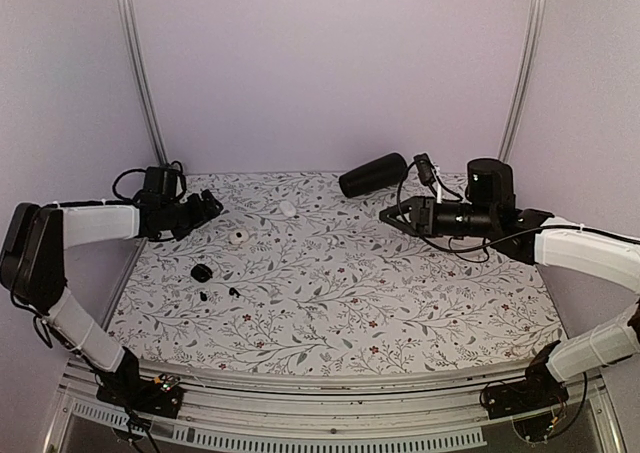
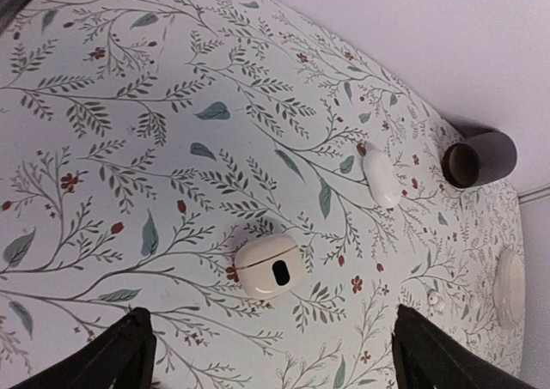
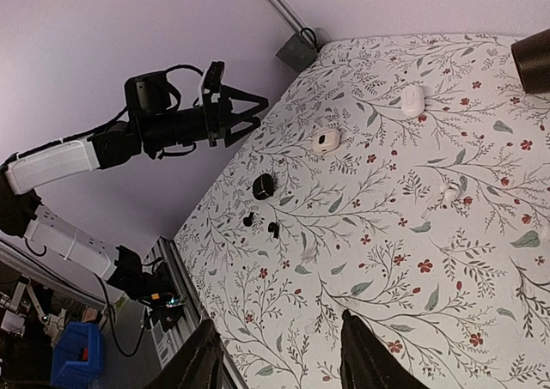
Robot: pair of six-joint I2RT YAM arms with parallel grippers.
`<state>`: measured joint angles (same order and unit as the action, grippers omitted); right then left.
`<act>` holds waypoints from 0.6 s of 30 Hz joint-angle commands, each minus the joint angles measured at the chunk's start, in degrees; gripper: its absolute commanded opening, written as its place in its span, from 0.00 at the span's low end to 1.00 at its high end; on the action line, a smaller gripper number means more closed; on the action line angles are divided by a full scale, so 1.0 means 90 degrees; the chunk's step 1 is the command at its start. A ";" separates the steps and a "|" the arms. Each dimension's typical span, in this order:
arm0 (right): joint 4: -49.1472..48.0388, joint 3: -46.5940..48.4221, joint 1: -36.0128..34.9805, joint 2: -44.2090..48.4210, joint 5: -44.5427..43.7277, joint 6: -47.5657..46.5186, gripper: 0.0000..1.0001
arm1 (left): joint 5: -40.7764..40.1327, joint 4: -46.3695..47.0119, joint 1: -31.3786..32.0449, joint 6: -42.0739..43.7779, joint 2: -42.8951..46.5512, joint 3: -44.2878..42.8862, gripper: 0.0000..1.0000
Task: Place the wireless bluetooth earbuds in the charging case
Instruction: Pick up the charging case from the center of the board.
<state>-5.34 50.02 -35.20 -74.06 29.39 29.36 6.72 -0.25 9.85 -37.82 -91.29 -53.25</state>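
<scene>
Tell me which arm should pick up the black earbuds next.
Left. The black earbuds lie on the table's left side beside the black case, nearer the open left gripper. The right gripper hovers across the table.

Top view overhead-rear, wrist views high, oblique — sharing table (image 1: 400, 303)

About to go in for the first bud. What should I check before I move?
1. Both earbuds in view, outside any case: ok.
2. The left gripper open and empty: ok.
3. The right gripper open and empty: ok.
4. Lid of the black case open: cannot tell.
5. The earbuds apart from each other and from the black case: ok.
</scene>
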 commanded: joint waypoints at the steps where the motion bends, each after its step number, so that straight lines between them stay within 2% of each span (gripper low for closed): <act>1: -0.0078 -0.0181 0.0024 0.0227 -0.0051 -0.0049 0.49 | -0.1251 -0.0610 0.0294 0.0169 0.0724 0.0673 0.96; 4: -0.0149 -0.0180 0.0024 0.0139 0.0038 -0.0021 0.49 | -0.1891 -0.0725 0.0541 -0.0159 0.1183 0.1120 0.96; 8: -0.0262 -0.0146 0.0024 -0.0005 0.0152 -0.0028 0.49 | -0.2595 -0.1385 0.0812 -0.0997 0.1347 0.1176 0.96; 12: -0.0359 -0.0208 0.0023 -0.0007 0.0175 -0.0021 0.49 | -0.3471 -0.2348 0.1315 -0.2076 0.0993 0.0773 0.96; 15: -0.0387 -0.0275 0.0027 0.0015 0.0175 -0.0021 0.50 | -0.3770 -0.3348 0.1490 -0.3145 0.0491 0.0308 0.96; 18: -0.0419 -0.0313 0.0024 0.0046 0.0216 -0.0019 0.51 | -0.4145 -0.4078 0.1738 -0.3725 -0.0081 -0.0203 0.96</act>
<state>-7.27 48.38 -35.22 -73.71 30.52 29.30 -22.74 -23.97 23.07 -59.02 -86.52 -49.45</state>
